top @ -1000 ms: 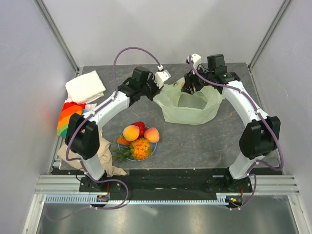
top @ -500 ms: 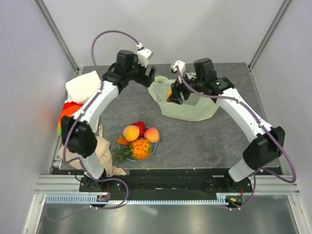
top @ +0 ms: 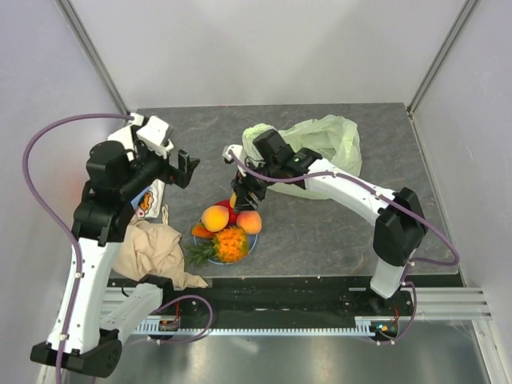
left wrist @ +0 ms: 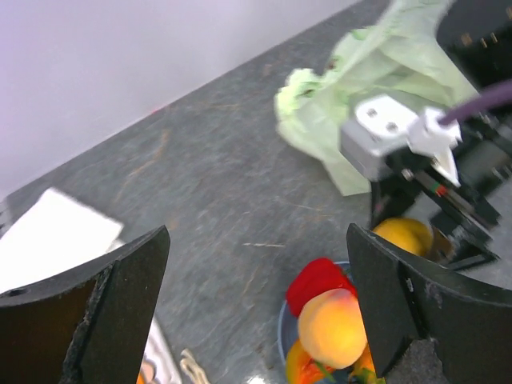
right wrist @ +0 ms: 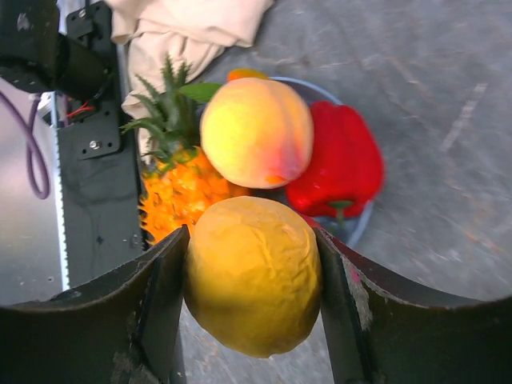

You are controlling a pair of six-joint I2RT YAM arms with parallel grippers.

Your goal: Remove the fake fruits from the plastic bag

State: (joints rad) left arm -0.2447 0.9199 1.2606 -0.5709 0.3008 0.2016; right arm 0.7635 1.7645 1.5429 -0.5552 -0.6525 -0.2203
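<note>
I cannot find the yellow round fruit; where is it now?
In the right wrist view, the yellow fruit is held in the right gripper, close to the blue plate and the peach.

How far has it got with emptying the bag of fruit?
Done: a pineapple, peach and red pepper lie on the plate. In hand: the right tool holds a yellow fruit over that plate; the left tool is open, empty. Left: setting it down; whether the bag hides more, I cannot tell.
</note>
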